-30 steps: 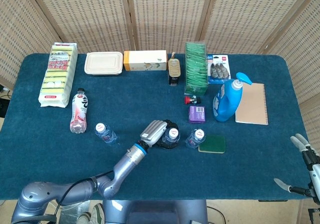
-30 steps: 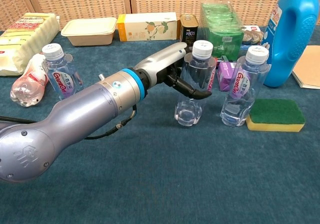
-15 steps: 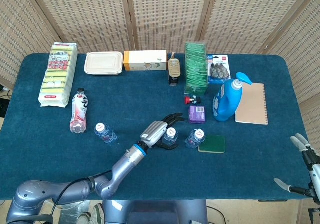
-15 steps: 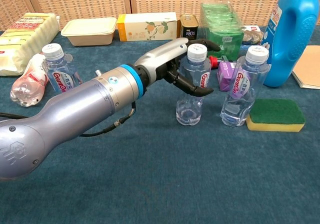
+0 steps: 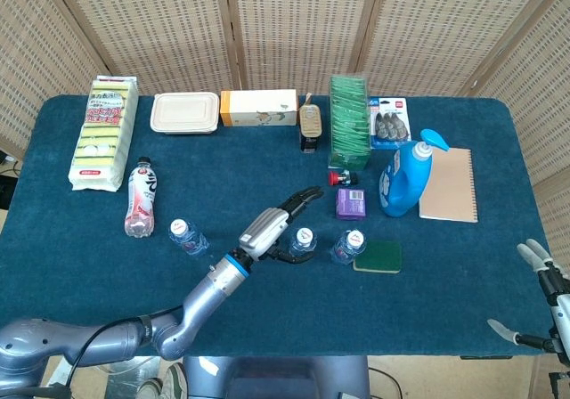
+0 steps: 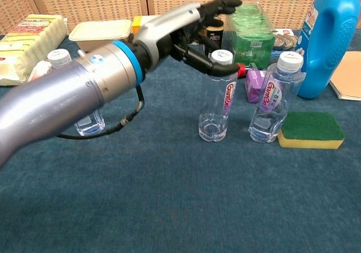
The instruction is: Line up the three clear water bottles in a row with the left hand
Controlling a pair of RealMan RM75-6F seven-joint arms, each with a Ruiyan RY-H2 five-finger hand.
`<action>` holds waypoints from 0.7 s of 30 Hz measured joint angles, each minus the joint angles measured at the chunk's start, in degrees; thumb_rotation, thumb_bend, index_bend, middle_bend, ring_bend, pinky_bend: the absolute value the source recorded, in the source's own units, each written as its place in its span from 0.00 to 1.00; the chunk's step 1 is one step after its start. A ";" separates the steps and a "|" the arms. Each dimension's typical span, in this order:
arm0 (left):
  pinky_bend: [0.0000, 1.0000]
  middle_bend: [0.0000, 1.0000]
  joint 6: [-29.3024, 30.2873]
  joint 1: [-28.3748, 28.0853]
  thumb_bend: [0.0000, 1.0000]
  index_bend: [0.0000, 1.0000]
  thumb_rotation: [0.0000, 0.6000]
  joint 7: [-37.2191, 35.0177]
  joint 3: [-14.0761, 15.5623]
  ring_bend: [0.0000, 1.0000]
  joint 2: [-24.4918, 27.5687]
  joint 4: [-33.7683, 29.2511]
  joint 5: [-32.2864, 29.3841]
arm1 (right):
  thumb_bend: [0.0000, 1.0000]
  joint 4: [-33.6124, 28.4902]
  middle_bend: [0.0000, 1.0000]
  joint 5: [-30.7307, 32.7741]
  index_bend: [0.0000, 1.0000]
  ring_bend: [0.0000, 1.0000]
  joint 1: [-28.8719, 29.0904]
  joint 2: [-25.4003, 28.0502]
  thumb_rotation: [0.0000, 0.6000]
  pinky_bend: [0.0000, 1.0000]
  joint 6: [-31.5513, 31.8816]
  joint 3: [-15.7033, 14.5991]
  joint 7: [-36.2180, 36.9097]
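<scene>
three clear plastic water bottles (image 6: 218, 95) (image 6: 273, 97) are seen upright; the left hand (image 6: 192, 27), fingers spread, holds nothing at the middle one's 10 o'clock.

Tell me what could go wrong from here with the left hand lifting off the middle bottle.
The left hand is open just above the middle bottle, with fingers beside its cap; a careless retreat could tip it into the right bottle close by. The left bottle sits close to the arm, so the forearm may sweep it.

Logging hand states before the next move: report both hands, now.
Left hand: open, fingers spread above the middle clear plastic water bottle, holding nothing.
Right hand: open, holding nothing.
</scene>
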 measured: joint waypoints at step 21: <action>0.02 0.00 10.59 15.94 0.05 0.00 1.00 -14.85 1.32 0.00 32.93 -18.98 6.22 | 0.00 -1.54 0.00 -1.65 0.01 0.00 0.17 -0.61 1.00 0.00 -0.42 -0.79 -4.42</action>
